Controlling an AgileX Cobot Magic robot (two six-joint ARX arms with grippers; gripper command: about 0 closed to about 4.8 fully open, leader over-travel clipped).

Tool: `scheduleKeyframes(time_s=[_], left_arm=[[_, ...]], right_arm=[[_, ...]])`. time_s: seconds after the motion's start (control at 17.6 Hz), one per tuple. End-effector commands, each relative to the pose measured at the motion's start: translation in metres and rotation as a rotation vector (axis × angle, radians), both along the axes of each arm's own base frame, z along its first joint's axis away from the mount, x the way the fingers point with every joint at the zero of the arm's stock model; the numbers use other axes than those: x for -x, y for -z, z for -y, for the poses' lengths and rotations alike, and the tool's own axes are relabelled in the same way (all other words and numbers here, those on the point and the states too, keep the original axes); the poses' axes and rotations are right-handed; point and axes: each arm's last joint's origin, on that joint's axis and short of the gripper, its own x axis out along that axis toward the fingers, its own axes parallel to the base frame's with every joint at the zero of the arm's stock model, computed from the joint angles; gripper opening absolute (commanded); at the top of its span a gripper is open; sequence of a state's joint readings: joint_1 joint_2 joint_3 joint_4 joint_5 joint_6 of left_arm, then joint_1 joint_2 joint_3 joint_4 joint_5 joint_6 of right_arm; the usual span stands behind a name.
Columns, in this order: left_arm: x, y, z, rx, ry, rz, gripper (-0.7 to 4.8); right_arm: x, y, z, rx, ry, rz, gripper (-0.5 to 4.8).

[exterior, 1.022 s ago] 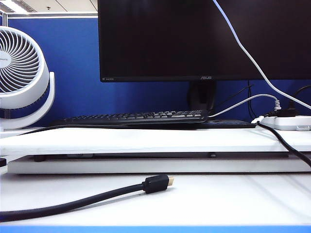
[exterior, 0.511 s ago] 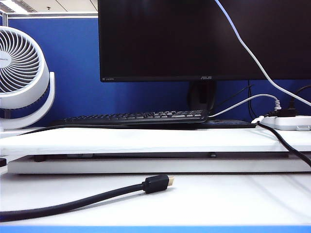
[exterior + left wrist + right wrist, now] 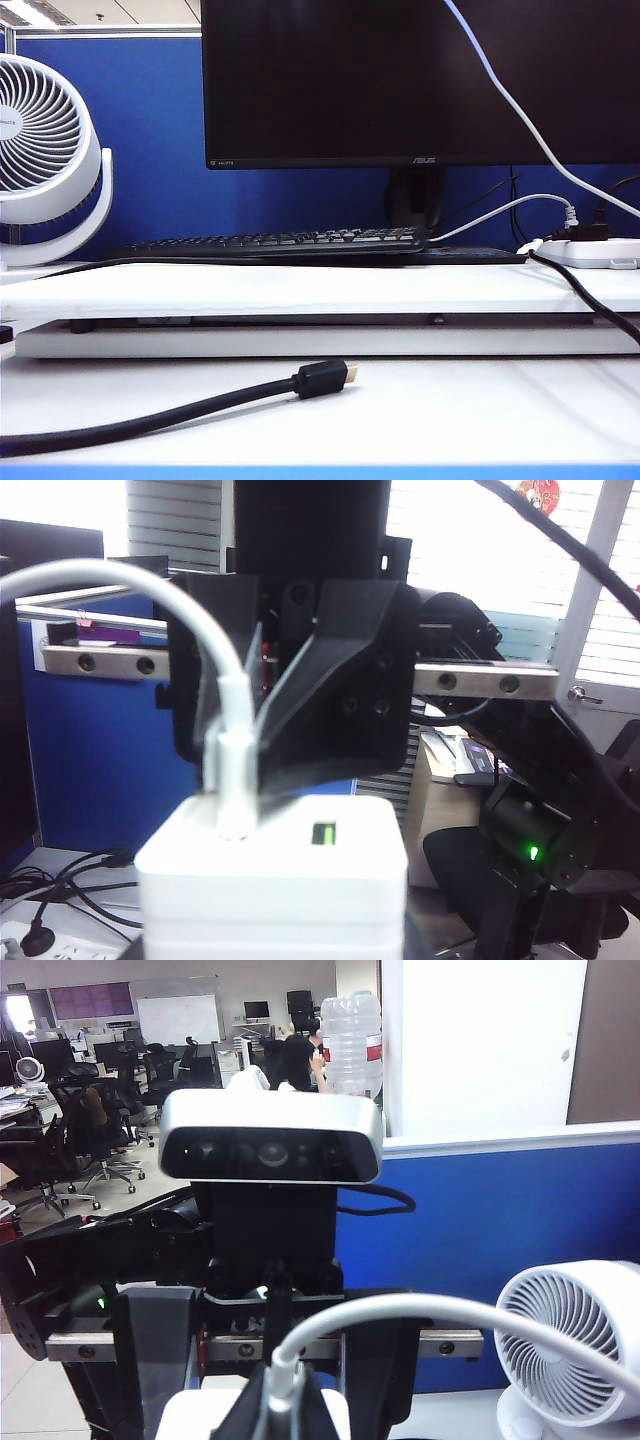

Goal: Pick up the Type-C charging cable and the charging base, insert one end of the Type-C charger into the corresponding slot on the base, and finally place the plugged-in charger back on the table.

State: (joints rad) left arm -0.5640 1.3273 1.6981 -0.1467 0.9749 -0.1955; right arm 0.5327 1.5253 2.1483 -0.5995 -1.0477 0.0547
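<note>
Gripping the charging base [image 3: 272, 875] with our left gripper [image 3: 272, 950] and pinching the plug of the Type-C charging cable [image 3: 440, 1312] in our clenched right gripper [image 3: 280, 1412], we hold both aloft above the table [image 3: 420, 410].

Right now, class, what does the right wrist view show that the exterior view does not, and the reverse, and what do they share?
Only right wrist: left gripper's jaws around the charging base; right gripper's jaws shut on the Type-C charging cable at the base. Only exterior: monitor, keyboard, black cable with gold-tipped plug on the table. Both: the white fan and that charging cable.
</note>
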Motion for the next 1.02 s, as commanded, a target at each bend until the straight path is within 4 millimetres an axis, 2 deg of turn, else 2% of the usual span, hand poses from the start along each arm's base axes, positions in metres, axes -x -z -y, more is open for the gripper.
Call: scheduleKeyframes(time_s=[0.06, 0.68, 0.74, 0.79, 0.85, 1.02], left_arm=[[0.008, -0.019, -0.005, 0.103, -0.046, 0.138, -0.06], [0.010, -0.021, -0.007, 0.114, -0.057, 0.148, -0.06], [0.010, -0.021, -0.007, 0.113, -0.057, 0.147, -0.06], [0.010, -0.021, -0.007, 0.113, -0.057, 0.147, -0.06], [0.010, -0.021, -0.007, 0.112, -0.057, 0.145, -0.06], [0.009, -0.019, -0.006, 0.099, -0.056, 0.128, -0.06]], right_arm=[[-0.005, 0.023, -0.009, 0.106, -0.067, -0.184, 0.00], [-0.003, 0.032, -0.008, 0.158, -0.074, -0.174, 0.03], [-0.002, 0.030, -0.007, 0.148, -0.074, -0.159, 2.61], [-0.001, 0.028, -0.006, 0.142, -0.073, -0.156, 3.79], [0.000, 0.027, -0.006, 0.138, -0.072, -0.153, 4.01], [0.005, 0.022, -0.002, 0.118, -0.067, -0.117, 4.01]])
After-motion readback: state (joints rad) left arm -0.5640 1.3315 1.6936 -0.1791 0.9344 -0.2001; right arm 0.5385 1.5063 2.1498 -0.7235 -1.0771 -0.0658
